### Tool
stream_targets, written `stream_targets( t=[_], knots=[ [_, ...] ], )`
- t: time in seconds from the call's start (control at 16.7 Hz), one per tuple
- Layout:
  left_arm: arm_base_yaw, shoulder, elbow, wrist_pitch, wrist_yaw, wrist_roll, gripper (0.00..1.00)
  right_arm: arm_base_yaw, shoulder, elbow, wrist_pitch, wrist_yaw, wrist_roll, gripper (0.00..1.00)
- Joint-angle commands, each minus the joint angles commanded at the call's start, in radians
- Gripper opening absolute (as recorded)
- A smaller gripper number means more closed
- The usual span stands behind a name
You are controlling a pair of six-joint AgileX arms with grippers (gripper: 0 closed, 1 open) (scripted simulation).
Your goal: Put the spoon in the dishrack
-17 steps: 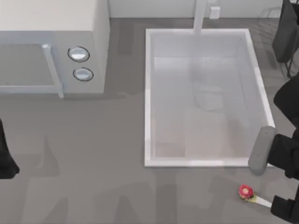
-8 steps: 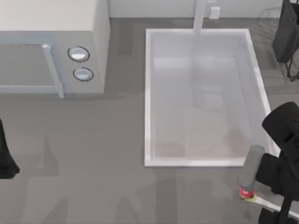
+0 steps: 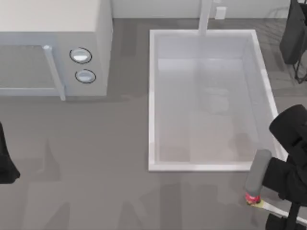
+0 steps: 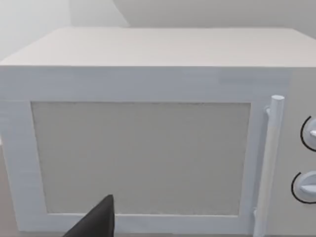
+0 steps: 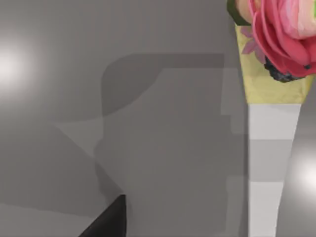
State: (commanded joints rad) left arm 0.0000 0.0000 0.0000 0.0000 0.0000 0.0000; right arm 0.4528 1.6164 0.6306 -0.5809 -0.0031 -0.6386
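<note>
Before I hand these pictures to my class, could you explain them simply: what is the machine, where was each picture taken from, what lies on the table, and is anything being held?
This is a rendered simulation of two robot arms at a grey table. One picture looks straight down from above. The other two come from cameras on each arm's wrist.

From above you see a white microwave at the left, a big white sink in the middle, and the wire dishrack at the far right corner.

The left gripper sits parked at the left edge; its wrist camera faces the microwave door.

The right gripper is low over the spoon, which lies on the table just below the sink. Its wrist camera shows the spoon's pink end and white handle close up. I cannot tell whether the fingers have closed on it.
</note>
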Motion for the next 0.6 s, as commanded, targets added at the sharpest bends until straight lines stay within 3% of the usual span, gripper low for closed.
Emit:
stream_targets(
  t=[0.54, 0.6],
  knots=[
    [0.0, 0.0, 0.0, 0.0, 0.0, 0.0, 1.0, 0.0, 0.0, 0.0, 0.0, 0.0, 0.0, 0.02],
    [0.0, 0.0, 0.0, 0.0, 0.0, 0.0, 1.0, 0.0, 0.0, 0.0, 0.0, 0.0, 0.0, 0.0]
  ],
)
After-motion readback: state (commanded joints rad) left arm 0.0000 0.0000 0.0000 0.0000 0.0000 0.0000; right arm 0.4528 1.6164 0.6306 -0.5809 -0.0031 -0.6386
